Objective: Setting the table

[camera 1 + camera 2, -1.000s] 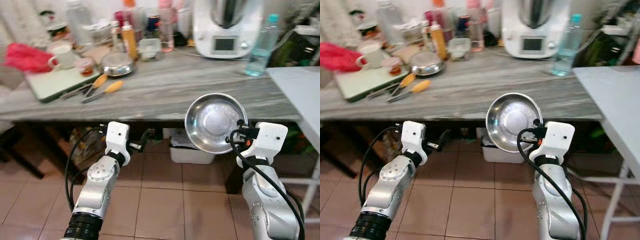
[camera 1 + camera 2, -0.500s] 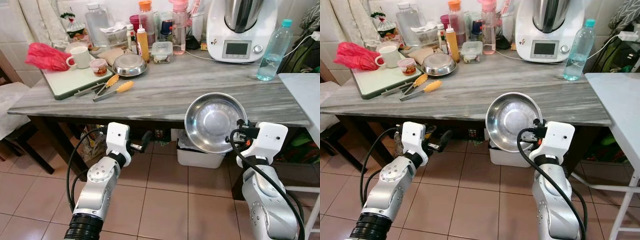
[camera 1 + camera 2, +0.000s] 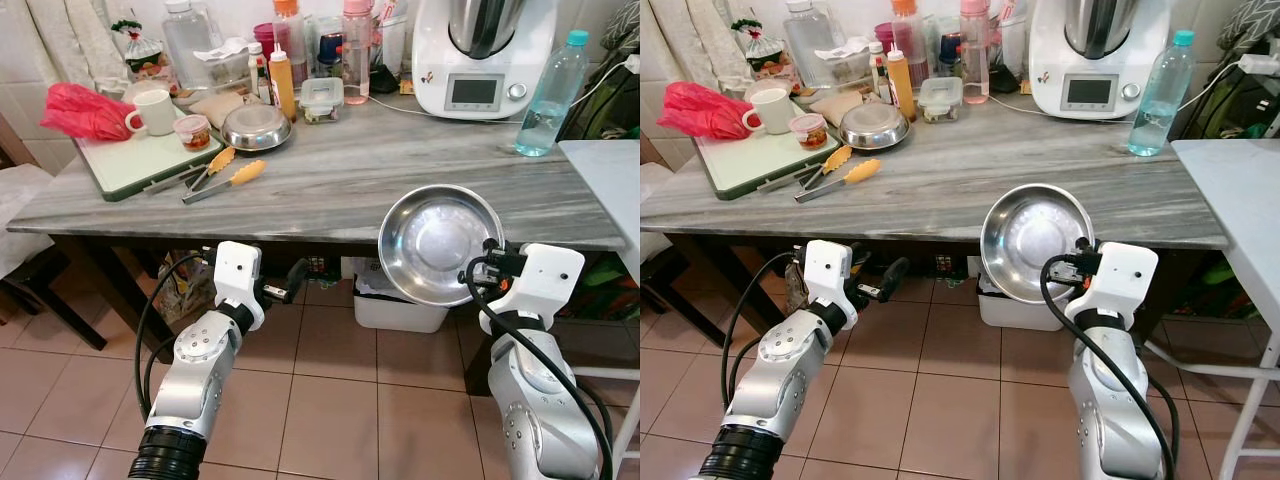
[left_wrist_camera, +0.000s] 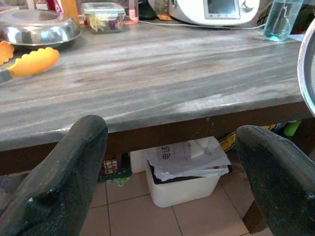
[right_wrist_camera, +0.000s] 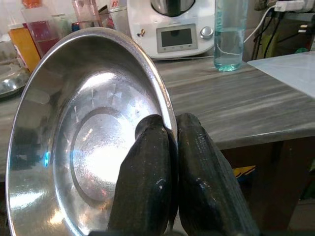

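**Q:** What's changed in the last second?

**A:** Mostly my view. The head camera has steadied and sharpened, and the whole picture has slid a little, so I read that as the camera moving, not the things. The table (image 3: 330,180) now sits square ahead, its near edge bare from about 11 to 1 o'clock. The bowl (image 3: 438,244) has stayed where it was relative to my right arm, so I judge I'm still in the approach, with the bowl not yet set down.

**Q:** Where is the bowl exactly?

**A:** At about 1 o'clock, in front of the table's front edge and around its height, tipped up on its side with the hollow facing me.

**Q:** And the arms?

**A:** The right gripper (image 5: 170,147) is raised, forearm upright, its fingers pinched tight on the bowl's rim, one inside and one outside. The left gripper (image 4: 170,162) hovers lower at 11 o'clock, in front of the table edge, its fingers spread wide and holding nothing.
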`<state>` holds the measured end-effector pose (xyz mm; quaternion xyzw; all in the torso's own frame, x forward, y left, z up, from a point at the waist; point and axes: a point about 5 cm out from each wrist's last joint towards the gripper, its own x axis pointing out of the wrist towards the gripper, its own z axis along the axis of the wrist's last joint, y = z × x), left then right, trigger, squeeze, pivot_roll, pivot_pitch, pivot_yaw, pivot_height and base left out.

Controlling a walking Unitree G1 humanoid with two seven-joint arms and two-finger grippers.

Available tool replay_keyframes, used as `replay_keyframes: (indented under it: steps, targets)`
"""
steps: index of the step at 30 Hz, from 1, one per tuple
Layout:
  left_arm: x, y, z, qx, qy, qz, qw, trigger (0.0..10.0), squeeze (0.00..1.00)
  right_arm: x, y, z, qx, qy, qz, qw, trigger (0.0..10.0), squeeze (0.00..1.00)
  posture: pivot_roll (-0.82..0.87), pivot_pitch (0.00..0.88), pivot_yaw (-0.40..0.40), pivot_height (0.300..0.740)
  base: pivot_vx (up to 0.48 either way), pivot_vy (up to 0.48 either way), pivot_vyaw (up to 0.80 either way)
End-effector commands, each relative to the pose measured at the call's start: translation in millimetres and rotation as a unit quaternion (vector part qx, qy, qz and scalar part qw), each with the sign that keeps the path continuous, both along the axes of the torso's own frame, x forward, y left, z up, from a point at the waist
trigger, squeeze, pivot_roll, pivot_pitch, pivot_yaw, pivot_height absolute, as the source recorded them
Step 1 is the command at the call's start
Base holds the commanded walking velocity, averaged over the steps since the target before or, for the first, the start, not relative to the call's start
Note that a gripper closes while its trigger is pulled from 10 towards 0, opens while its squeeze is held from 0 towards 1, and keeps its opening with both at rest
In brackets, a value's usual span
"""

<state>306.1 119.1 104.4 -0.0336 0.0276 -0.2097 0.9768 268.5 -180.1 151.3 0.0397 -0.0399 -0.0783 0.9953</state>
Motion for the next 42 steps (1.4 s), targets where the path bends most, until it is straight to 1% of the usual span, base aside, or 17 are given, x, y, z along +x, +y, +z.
replay_keyframes:
  steps: [1,25,34,42]
  targets:
    - [-1.6,0.6,2.2,-0.001,-0.003,-0.006,1.0,10.0,0.0,1.7,0.7,4.0,0.001,-0.008,-0.003,1.0,10.0,0.0,-0.11,0.0,0.062,0.74,0.0,0.0,0.0]
    - [-4.9,-2.3,0.6,-0.002,-0.002,-0.016,1.0,10.0,0.0,1.1,-0.5,2.2,0.009,-0.001,-0.008,1.0,10.0,0.0,-0.12,0.0,0.063,0.74,0.267,0.0,0.0]
    - [-5.1,-3.7,0.0,-0.002,-0.001,-0.019,1.0,10.0,0.0,0.2,-1.1,1.3,0.009,0.0,-0.009,1.0,10.0,0.0,-0.12,0.0,0.062,0.74,0.281,0.0,-0.58]
    - [-4.2,-4.9,0.2,-0.004,-0.001,-0.02,1.0,10.0,0.0,0.5,-1.5,1.9,0.008,-0.001,-0.01,1.0,10.0,0.0,-0.12,0.0,0.062,0.74,0.279,0.0,0.0]
